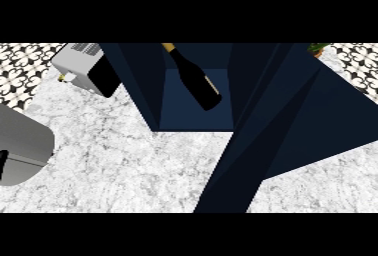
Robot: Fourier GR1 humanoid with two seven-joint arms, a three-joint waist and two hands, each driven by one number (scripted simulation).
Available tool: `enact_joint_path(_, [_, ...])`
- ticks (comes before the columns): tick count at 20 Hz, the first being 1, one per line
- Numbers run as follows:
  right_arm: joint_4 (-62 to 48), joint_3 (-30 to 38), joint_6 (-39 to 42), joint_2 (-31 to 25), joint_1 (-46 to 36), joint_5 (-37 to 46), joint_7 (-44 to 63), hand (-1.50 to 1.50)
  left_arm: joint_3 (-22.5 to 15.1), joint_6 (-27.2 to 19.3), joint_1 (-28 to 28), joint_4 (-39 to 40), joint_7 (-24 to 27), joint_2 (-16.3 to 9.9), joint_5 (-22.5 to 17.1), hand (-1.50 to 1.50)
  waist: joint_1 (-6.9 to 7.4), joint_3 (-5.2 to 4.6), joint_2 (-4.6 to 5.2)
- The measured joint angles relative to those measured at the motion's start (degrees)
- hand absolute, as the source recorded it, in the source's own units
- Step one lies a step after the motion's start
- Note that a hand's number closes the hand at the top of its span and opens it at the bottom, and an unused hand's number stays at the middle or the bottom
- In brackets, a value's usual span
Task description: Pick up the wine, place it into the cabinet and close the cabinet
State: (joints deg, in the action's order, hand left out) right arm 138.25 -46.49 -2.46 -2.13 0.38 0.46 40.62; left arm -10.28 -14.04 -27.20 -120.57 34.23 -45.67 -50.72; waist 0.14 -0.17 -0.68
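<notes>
1. One wine bottle point(193, 79), dark with gold neck, inside the one navy cabinet point(148, 85); door point(288, 125) swung open.
2. One toaster point(87, 67) at left on the marble counter point(118, 165).
3. One grey appliance point(21, 145) at left edge; finger position of left hand point(2, 165): cannot tell.

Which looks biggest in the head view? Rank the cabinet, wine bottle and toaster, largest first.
1. Cabinet, by far the largest.
2. Wine bottle and toaster look about alike; the toaster is cut by the edge, so I leave them unranked.
</notes>
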Motion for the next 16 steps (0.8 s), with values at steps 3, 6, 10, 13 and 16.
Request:
enact_joint_path(3, [-0.49, -1.4, -3.69, -0.86, -3.92, 2.77, 0.64, 1.5, 1.18, 1.35, 0.28, 0.25, -0.83, -0.21, -0.84, -1.5, 0.14, -0.02, 0.06])
enact_joint_path(6, [-0.83, -2.51, -7.49, -2.99, -7.89, 4.8, 0.33, 1.5, 1.65, 3.26, 0.01, 0.75, -1.18, 0.18, -1.69, -1.5, 0.4, -0.04, 0.13])
enact_joint_path(10, [-1.31, -4.08, -12.59, -5.71, -13.4, 6.23, 1.42, 1.5, 2.81, 4.31, 1.68, 1.26, -2.99, 0.39, -3.31, -1.5, 0.54, -0.04, 0.28])
enact_joint_path(13, [-2.24, -4.41, -15.39, -7.19, -18.01, 5.12, 2.24, 1.5, 3.0, 4.76, 1.77, 0.45, -3.86, 0.61, -3.61, -1.5, 1.13, -0.04, 0.39])
enact_joint_path(16, [-3.8, -3.72, -18.15, -7.43, -22.97, 2.18, 2.97, 1.5, 2.75, 4.11, 2.6, -0.36, -4.69, 1.41, -3.59, -1.5, 1.47, -0.03, 0.57])
